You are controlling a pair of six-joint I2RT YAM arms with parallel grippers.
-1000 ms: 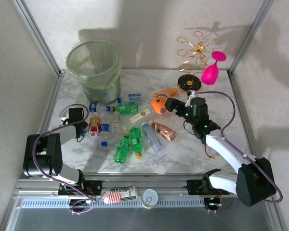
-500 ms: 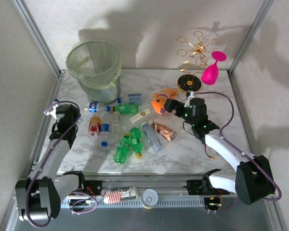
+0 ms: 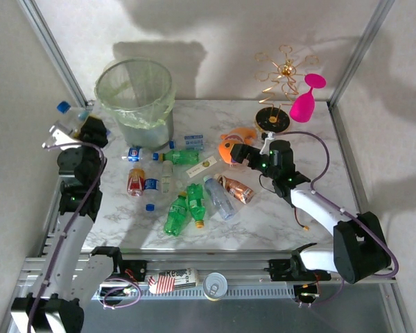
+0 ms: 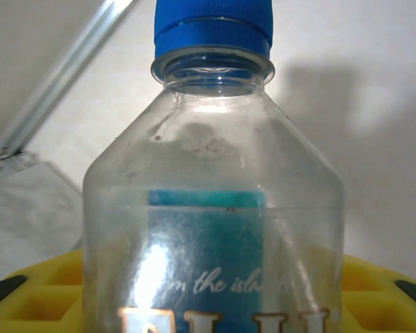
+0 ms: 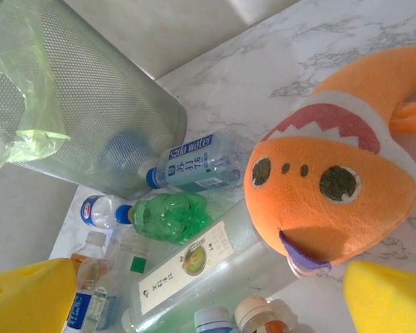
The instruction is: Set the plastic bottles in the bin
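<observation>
One clear bottle [image 3: 69, 116] with a blue cap has come up off the bench [image 3: 263, 222] within the last second. It now hangs high, just left of the bin [image 3: 151, 123], clamped in the left fingers [image 4: 385, 295]. It seems not yet over the rim, though this angle makes that hard to judge. The right fingers [image 5: 392, 298] stand wide apart beside the orange fish [image 5: 326, 173], and the other bottles [image 3: 184, 208] still lie on the bench.

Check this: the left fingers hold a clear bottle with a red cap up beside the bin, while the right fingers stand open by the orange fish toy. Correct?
The cap is blue, not red; the left wrist view shows it. Otherwise yes: left fingers hold the clear bottle beside the bin, right fingers open by the orange fish toy.
</observation>
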